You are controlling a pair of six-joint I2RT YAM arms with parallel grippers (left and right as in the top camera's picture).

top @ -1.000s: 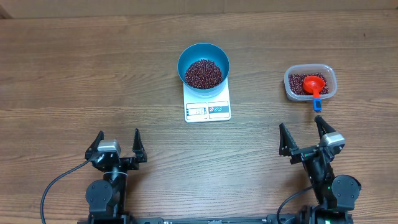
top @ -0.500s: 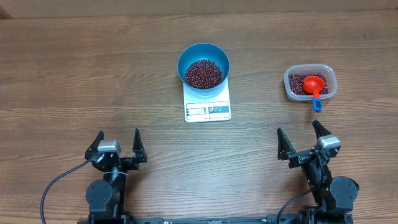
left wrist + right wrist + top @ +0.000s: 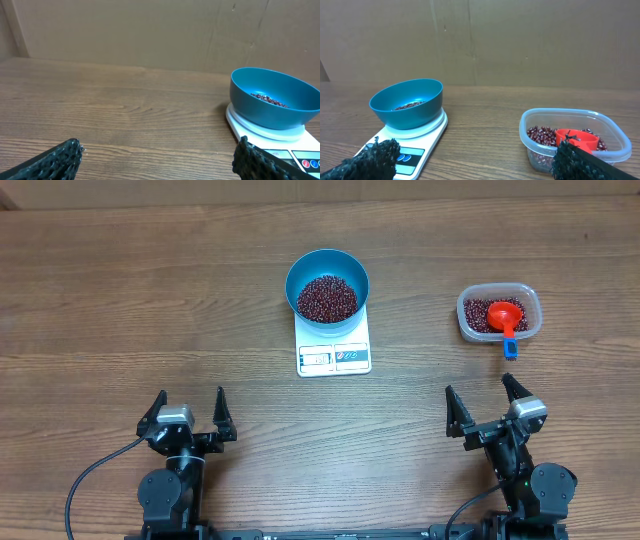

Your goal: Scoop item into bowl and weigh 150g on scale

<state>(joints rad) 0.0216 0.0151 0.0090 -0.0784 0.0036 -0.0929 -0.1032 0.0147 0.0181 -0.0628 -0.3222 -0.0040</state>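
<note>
Nearest to us, both arms sat low at the table's (image 3: 120,300) near edge. The left gripper (image 3: 190,396) and the right gripper (image 3: 478,387) each stood with jaws spread wide and nothing between them.

The next move, as we judged it, turned on the scoop (image 3: 503,314). It lay straight ahead of the right gripper and a touch to its right, well apart from it, and far across the table from the left one, so the right arm was plainly the nearer. The scoop's long axis ran near-to-far: its red cup rested inside the tub (image 3: 466,326), and its handle pointed back toward us, the blue tip hanging over the tub's near rim. That end would be the one to take.

The tub held a shallow layer of beans (image 3: 477,317) around the cup.

Further left, near the table's middle, the scale (image 3: 335,357) faced us with its display on the near edge; we could not read it. On its far part stood the bowl (image 3: 296,278), its floor covered by a heap of beans. Whether that heap met the target weight we could not tell.
</note>
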